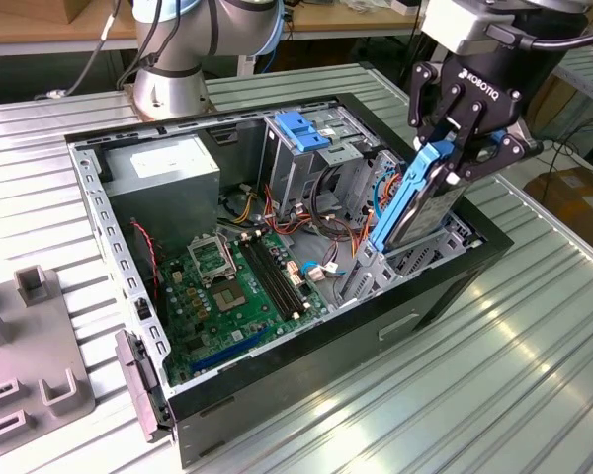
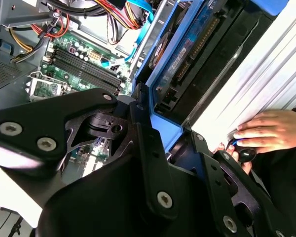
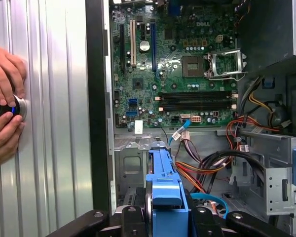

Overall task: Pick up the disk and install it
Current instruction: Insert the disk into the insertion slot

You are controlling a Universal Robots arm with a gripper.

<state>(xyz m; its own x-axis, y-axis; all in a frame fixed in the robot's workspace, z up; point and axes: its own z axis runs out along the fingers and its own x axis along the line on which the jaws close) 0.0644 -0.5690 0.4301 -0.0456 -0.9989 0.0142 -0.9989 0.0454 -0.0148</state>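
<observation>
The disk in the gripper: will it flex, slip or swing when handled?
Probably stiff: the disk is a flat metal slab in a blue plastic frame. Held by the gripper at its top end alone, tilted, it might pivot.

open computer case (image 1: 326, 370) | motherboard (image 1: 232, 286) inside | ribbed metal table (image 1: 504, 375)

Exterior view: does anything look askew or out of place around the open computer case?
The disk, clamped by the gripper, stands steeply tilted, its lower end inside the case, not seated. In the first wrist view, a person's hands hold a round knob on the table beside it.
</observation>
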